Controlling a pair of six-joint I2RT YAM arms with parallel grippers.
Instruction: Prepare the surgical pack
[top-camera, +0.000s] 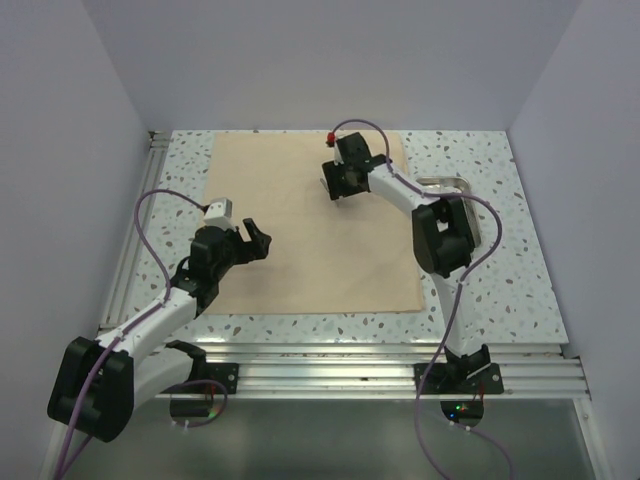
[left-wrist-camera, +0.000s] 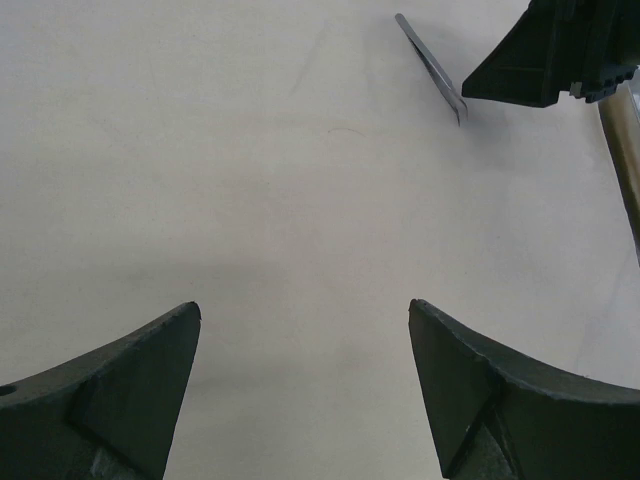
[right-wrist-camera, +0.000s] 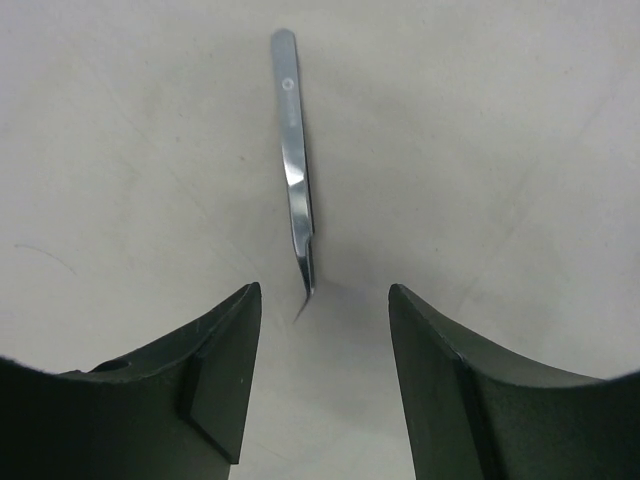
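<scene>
The surgical pack's tan cloth (top-camera: 310, 265) lay flat and open on the speckled table (top-camera: 485, 265). I think this was so things could go in its middle and be wrapped up. It was a big, plain square and looked soft.

A thin pair of tweezers (right-wrist-camera: 295, 180) lay on the cloth, toward the far side. They were shiny metal, long and flat, with a sharp tip. The right gripper (right-wrist-camera: 325, 298) sat low over them with its black fingers (right-wrist-camera: 200, 380) apart, one on each side of the tip. It touched nothing and held nothing. It may have been there to put them down or pick them up, but I could not tell which.

The left gripper (left-wrist-camera: 305, 312) hung over bare cloth on the left part. It was opened wide and empty, out of the way.

A small steel tray (top-camera: 450, 183) sat on the table just beside the cloth's right edge, partly hidden by the right arm.
</scene>
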